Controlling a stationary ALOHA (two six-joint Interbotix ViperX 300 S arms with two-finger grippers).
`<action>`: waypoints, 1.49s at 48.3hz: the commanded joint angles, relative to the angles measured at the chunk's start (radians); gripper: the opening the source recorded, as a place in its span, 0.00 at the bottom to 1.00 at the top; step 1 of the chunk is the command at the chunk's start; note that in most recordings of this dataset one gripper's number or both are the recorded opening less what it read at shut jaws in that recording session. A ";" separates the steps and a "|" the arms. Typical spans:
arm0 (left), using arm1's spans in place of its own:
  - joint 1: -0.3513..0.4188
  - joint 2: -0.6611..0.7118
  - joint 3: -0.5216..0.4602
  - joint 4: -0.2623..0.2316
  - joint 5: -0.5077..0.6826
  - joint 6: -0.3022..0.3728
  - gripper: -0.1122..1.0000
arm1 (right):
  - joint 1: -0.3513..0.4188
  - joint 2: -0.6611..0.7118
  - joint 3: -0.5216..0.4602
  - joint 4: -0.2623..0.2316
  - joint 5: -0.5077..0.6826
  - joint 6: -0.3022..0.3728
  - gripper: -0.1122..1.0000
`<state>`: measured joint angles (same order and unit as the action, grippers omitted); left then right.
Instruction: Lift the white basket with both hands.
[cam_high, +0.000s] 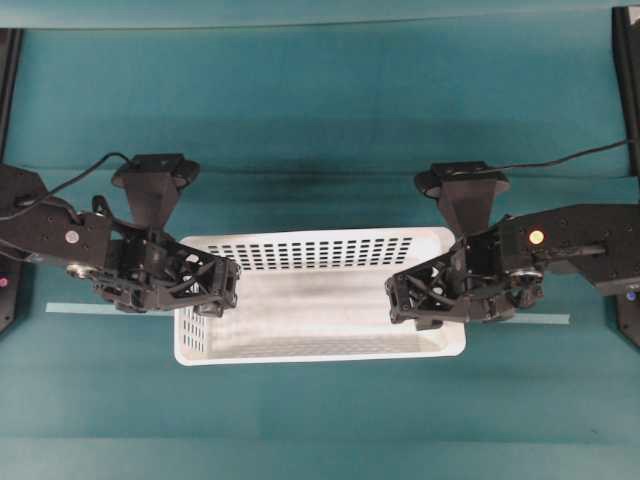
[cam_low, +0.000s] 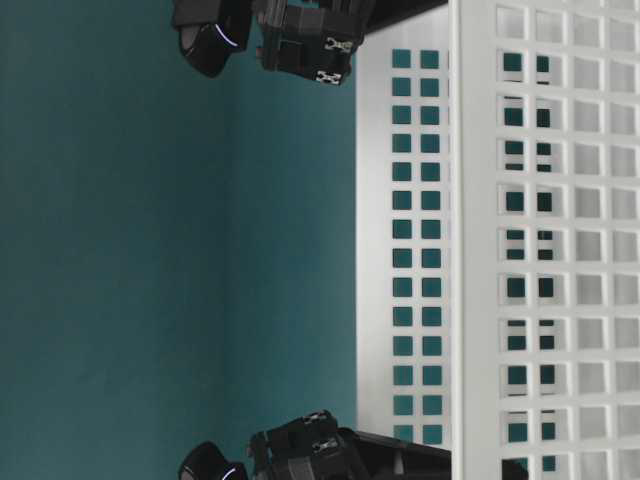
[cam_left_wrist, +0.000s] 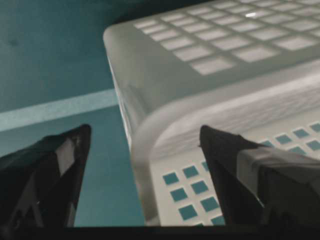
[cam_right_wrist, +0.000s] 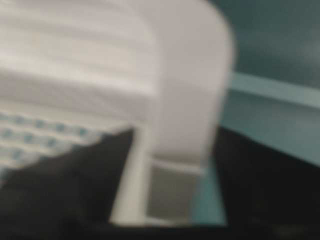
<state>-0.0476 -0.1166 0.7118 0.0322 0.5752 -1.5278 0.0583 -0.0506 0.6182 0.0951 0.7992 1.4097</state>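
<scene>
White basket (cam_high: 320, 300) on teal table (cam_high: 320, 130) — its left rim sits between the left tool's (cam_left_wrist: 142, 165) spread fingers, right rim between the right tool's (cam_right_wrist: 170, 185) — both released.

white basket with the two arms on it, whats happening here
Two robot arms are working the white basket from its short ends on a teal table. The left pincer stands open, one finger either side of the left rim, not clamping it. The right pincer sits over the right rim; the blurred wrist view also shows fingers straddling the wall. The basket looks unheld just now.
</scene>
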 joint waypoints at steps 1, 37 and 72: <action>0.000 -0.008 -0.005 0.003 -0.005 0.003 0.88 | -0.003 0.005 -0.008 -0.002 -0.005 0.012 0.79; 0.002 -0.331 0.029 0.002 -0.017 0.187 0.84 | -0.015 -0.236 -0.011 -0.123 0.006 0.009 0.96; 0.009 -0.749 0.114 0.003 -0.256 0.532 0.86 | -0.018 -0.626 0.132 -0.476 -0.449 -0.385 0.96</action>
<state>-0.0383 -0.8544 0.8391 0.0307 0.3482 -1.0262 0.0383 -0.6550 0.7455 -0.3482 0.4050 1.0462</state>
